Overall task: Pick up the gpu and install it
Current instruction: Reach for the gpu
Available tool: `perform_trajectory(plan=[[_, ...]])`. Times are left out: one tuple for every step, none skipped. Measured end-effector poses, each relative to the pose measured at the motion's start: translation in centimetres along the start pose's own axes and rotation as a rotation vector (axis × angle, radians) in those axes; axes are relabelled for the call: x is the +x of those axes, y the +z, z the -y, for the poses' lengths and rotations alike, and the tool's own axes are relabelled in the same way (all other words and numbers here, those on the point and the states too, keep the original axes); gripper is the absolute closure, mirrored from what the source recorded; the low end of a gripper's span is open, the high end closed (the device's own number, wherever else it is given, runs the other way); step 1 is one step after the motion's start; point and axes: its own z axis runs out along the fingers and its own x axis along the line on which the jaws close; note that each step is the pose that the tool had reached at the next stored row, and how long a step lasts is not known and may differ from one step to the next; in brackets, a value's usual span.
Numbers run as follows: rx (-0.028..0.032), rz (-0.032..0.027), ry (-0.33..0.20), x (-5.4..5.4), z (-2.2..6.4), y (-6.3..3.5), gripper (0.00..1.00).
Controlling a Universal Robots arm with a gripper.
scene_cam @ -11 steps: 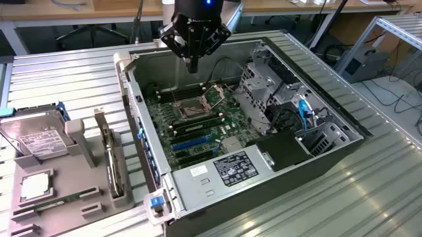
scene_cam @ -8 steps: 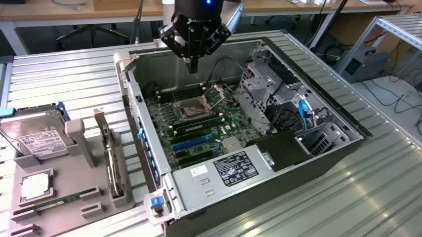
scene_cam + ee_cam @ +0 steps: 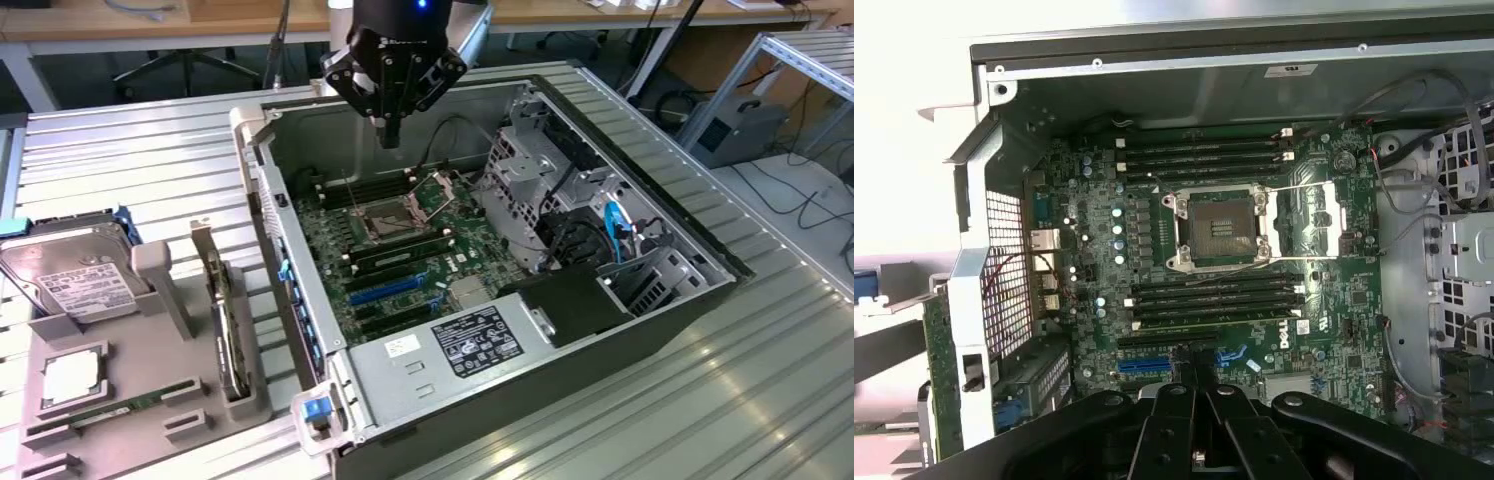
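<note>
Black gripper (image 3: 388, 132), fingers pressed together, empty, over open grey metal computer case (image 3: 400, 392); dark green-edged flat gpu (image 3: 228, 325) upright in grey slotted holder (image 3: 154, 285), likely edge-up for pinching

Robotics lab: slatted aluminium bench (image 3: 134, 150), wooden desks (image 3: 200, 20), office chair (image 3: 174, 65), floor cables (image 3: 801, 205).
</note>
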Motion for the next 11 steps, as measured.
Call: perform_trajectory(plan=[[0.0000,0.0001,0.000,0.0,0.00,0.00,0.89],[0.0000,0.0000,0.000,0.1,0.00,0.00,0.89],[-0.0001,0.0001,0.000,0.2,0.02,0.00,0.89],[0.0000,0.0000,0.000,0.4,0.03,-0.01,0.89],[0.0000,0.0000,0.000,0.6,0.05,-0.02,0.89],[0.0000,0.0000,0.000,1.0,0.08,-0.03,0.89],[0.0000,0.0000,0.000,1.3,0.10,-0.03,0.89],[0.0000,0.0000,0.000,1.6,0.12,-0.04,0.89],[0.0000,0.0000,0.000,1.9,0.15,-0.06,0.89],[0.0000,0.0000,0.000,2.4,0.18,-0.07,0.89],[0.0000,0.0000,0.000,2.8,0.21,-0.08,0.89]])
